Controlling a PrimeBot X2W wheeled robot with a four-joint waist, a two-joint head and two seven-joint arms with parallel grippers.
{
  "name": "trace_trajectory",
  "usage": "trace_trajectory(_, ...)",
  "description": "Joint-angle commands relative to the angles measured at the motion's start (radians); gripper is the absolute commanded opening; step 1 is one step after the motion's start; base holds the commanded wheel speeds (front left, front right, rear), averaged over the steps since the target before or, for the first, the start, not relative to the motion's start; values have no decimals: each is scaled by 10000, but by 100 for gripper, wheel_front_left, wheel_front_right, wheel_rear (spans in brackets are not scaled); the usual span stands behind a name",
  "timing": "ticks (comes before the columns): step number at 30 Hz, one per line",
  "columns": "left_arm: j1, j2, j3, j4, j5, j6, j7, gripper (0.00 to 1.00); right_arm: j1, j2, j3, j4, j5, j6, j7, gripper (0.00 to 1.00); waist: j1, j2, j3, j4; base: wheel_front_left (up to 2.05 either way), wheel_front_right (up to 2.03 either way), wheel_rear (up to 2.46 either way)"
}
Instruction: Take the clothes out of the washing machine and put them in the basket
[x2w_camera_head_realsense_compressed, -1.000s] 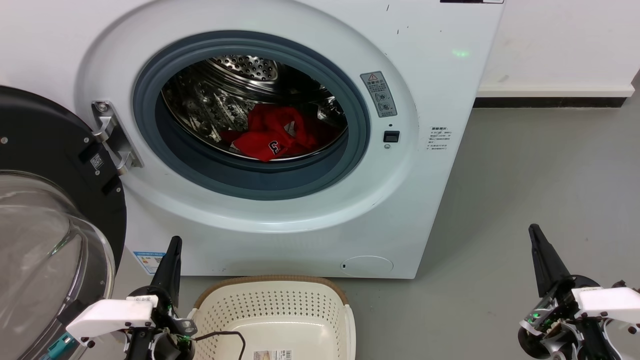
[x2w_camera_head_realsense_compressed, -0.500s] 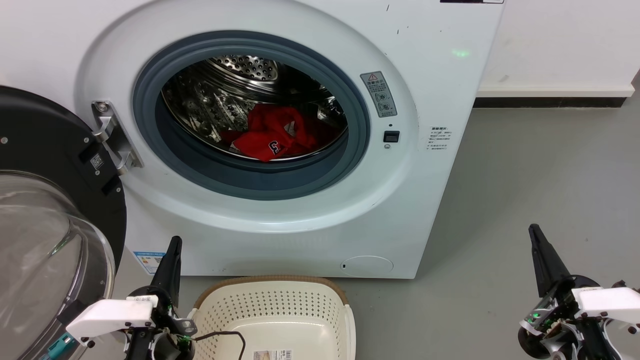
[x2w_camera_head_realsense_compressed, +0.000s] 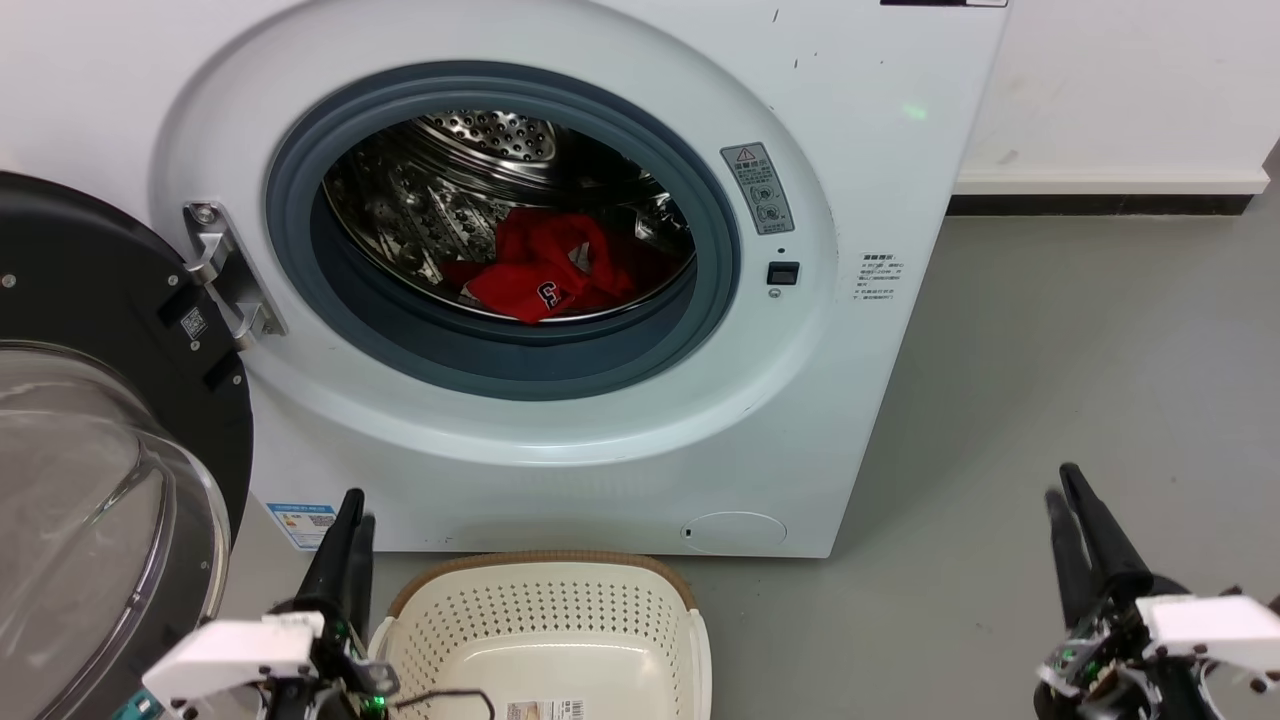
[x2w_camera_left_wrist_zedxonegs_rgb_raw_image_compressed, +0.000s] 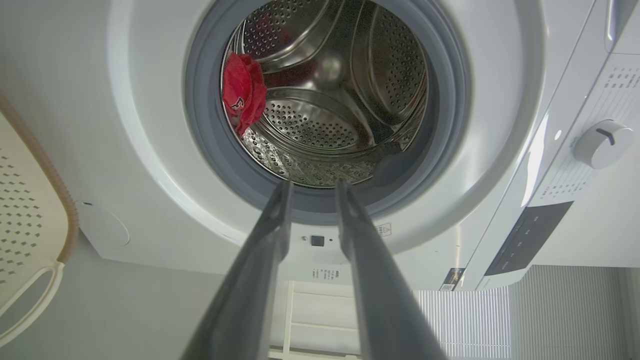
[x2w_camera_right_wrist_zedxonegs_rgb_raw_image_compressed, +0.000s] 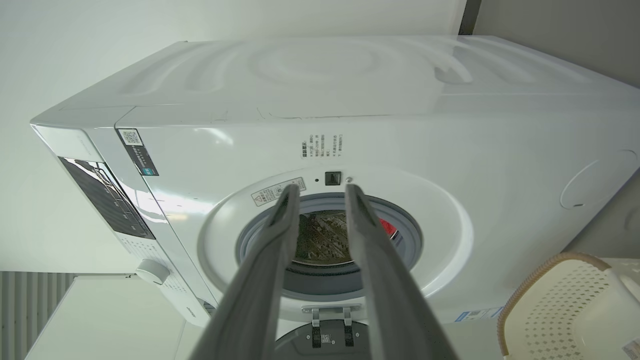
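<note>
The white washing machine (x2w_camera_head_realsense_compressed: 860, 150) stands in front of me with its door swung open. The red clothes (x2w_camera_head_realsense_compressed: 545, 265) lie bunched low in the steel drum, a dark-and-white patch facing out; they also show in the wrist views (x2w_camera_left_wrist_zedxonegs_rgb_raw_image_compressed: 243, 92) (x2w_camera_right_wrist_zedxonegs_rgb_raw_image_compressed: 387, 227). The cream basket (x2w_camera_head_realsense_compressed: 545, 558) sits empty on the floor below the drum opening. My left gripper (x2w_camera_head_realsense_compressed: 358, 505) is open beside the basket's left rim, its fingers (x2w_camera_left_wrist_zedxonegs_rgb_raw_image_compressed: 280, 220) pointing at the drum. My right gripper (x2w_camera_head_realsense_compressed: 1060, 482) is open, far right over the floor, holding nothing.
The round black-rimmed door (x2w_camera_head_realsense_compressed: 110, 290) with its clear bulging window (x2w_camera_head_realsense_compressed: 90, 520) hangs open at the left, close to my left arm. Grey floor (x2w_camera_head_realsense_compressed: 1080, 330) stretches right of the machine to a white wall with a dark baseboard (x2w_camera_head_realsense_compressed: 1100, 205).
Both grippers have opened, each now showing two separate fingers, and both have dropped slightly lower in the head view. The clothes and basket have not moved.
</note>
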Motion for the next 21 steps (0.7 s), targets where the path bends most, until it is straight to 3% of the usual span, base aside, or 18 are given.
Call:
trace_trajectory(1, 85, -9, -14, 59, 4, 0, -25, 100, 83, 2, 7, 60, -6, -2, -13, 100, 0, 0, 1, 0, 0, 0, 0)
trace_trajectory(8, 229, -10, -21, -135, 620, 19, -356, 100, 259, 5, 24, -50, -459, -2, -344, 100, 0, 0, 8, 3, 0, 0, 0)
trace_trajectory(21, 358, -3, -269, -890, 2923, 441, -919, 100, 467, 6, 145, -931, -3017, -1, -911, 100, 0, 0, 44, 12, 0, 0, 0)
